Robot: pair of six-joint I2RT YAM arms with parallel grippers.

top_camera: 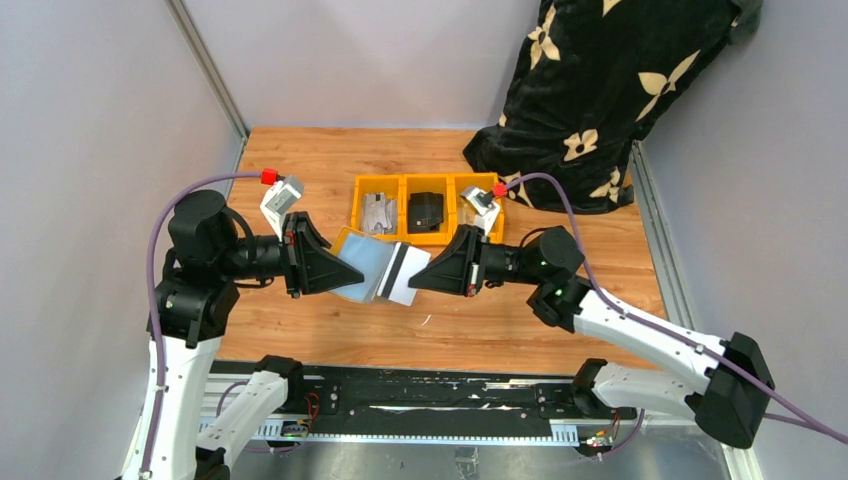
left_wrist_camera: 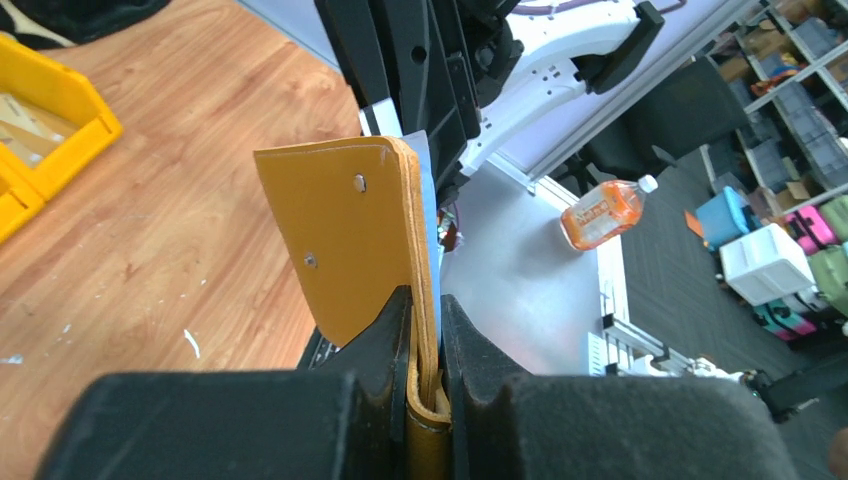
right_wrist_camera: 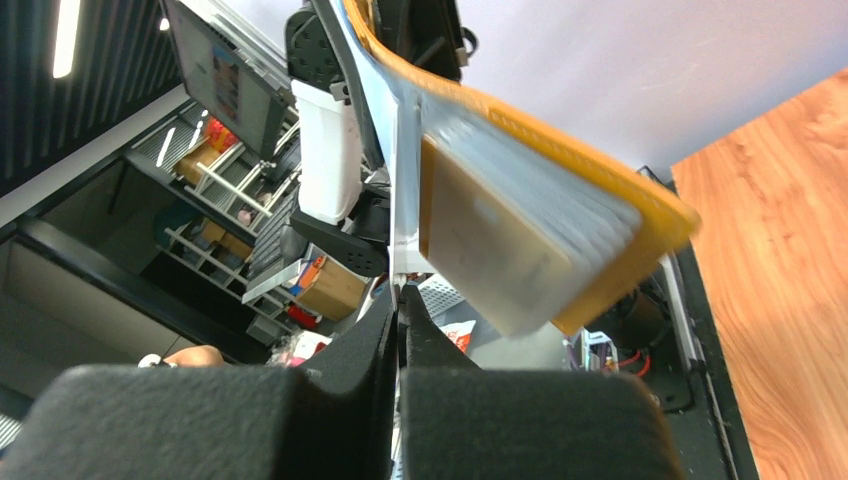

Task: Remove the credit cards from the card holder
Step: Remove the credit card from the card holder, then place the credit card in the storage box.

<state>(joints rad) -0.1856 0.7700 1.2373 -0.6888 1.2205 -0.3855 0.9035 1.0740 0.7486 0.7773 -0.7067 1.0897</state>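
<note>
Left hand (left_wrist_camera: 425,305): clamped on card holder (left_wrist_camera: 340,240).
Right hand (right_wrist_camera: 400,300): pinching card (top_camera: 402,283) edge.
Card: juts from holder toward right hand, long side crosswise.

The card holder (left_wrist_camera: 345,240) is showing smooth, matt tan leather with small metal rivets (left_wrist_camera: 360,182); the credit card (top_camera: 408,280) is looking like smooth pale plastic; the table (top_camera: 300,160) is showing lightly sheened wood grain

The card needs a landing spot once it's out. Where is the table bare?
Bare wood: the near strip between the black rail and the held card holder, and the far-left corner beside the yellow bins. Crowded: mid-table, where the left gripper and right gripper meet on holder and credit card, bins just behind.
</note>
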